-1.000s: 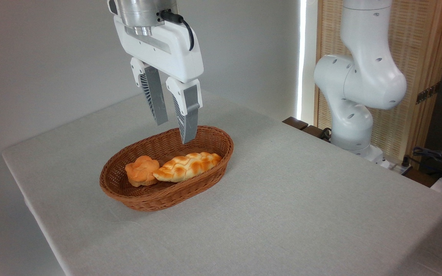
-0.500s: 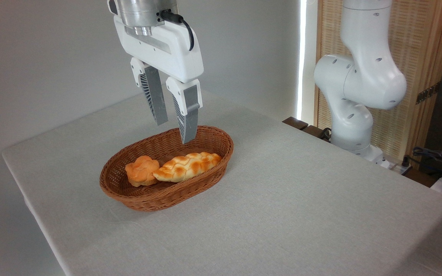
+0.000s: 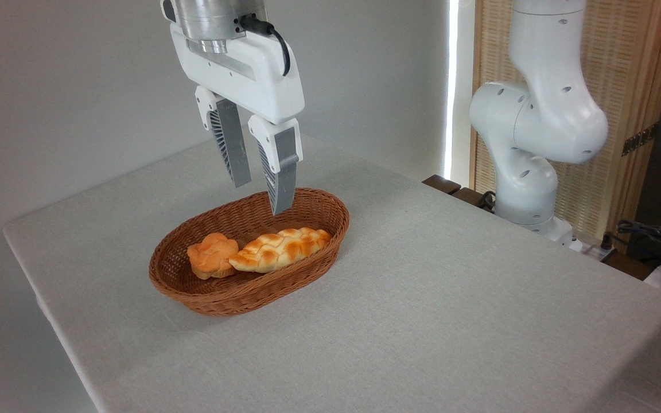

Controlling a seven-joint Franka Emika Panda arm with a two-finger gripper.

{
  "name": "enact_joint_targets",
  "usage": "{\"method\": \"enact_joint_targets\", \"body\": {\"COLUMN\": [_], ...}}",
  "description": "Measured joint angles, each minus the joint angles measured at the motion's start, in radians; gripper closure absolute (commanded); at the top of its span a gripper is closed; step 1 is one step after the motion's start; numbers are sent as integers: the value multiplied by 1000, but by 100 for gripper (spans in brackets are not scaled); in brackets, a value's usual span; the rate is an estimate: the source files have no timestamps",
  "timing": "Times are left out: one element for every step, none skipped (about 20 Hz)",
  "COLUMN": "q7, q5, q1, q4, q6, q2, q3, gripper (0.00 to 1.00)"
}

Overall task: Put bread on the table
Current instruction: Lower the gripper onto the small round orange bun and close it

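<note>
Bread (image 3: 212, 255) sits in the left end of a brown wicker basket (image 3: 307, 269), touching the paler braided loaf (image 3: 280, 248) that lies beside it to the right. The basket rests on the grey-white cloth of the worktop (image 3: 451, 298). Above the basket's far rim hangs the claw (image 3: 261, 198), pointing down, its two grey fingers (image 3: 234, 152) parted by a modest gap and holding nothing. Whether its tips are directly over the loaf is hard to judge from this angle. The white arm (image 3: 537, 120) rises at the right.
</note>
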Motion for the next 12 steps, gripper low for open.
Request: {"method": "enact_joint_targets", "body": {"q7": [0, 0, 0, 0, 0, 0, -1, -3, -4, -6, -7, -8], "q5": [-1, -1, -1, -2, -5, -7, -10, -15, -22, -28, -31, -32], "q1": [0, -1, -6, -9, -10, -10, -11, -12, -14, -15, -17, -18], "q4": [0, 0, 0, 0, 0, -2, -9, -23, -45, -75, -109, -147], "q6": [0, 0, 0, 0, 3, 9, 27, 58, 100, 154, 211, 266], "q2": [1, 3, 8, 12, 15, 18, 21, 23, 25, 28, 32, 35], "q3": [-2, -5, -6, -8, -15, -28, -46, -67, -91, -119, -144, -166], "gripper": [0, 0, 0, 0, 0, 0, 0, 0, 0, 0, 0, 0]}}
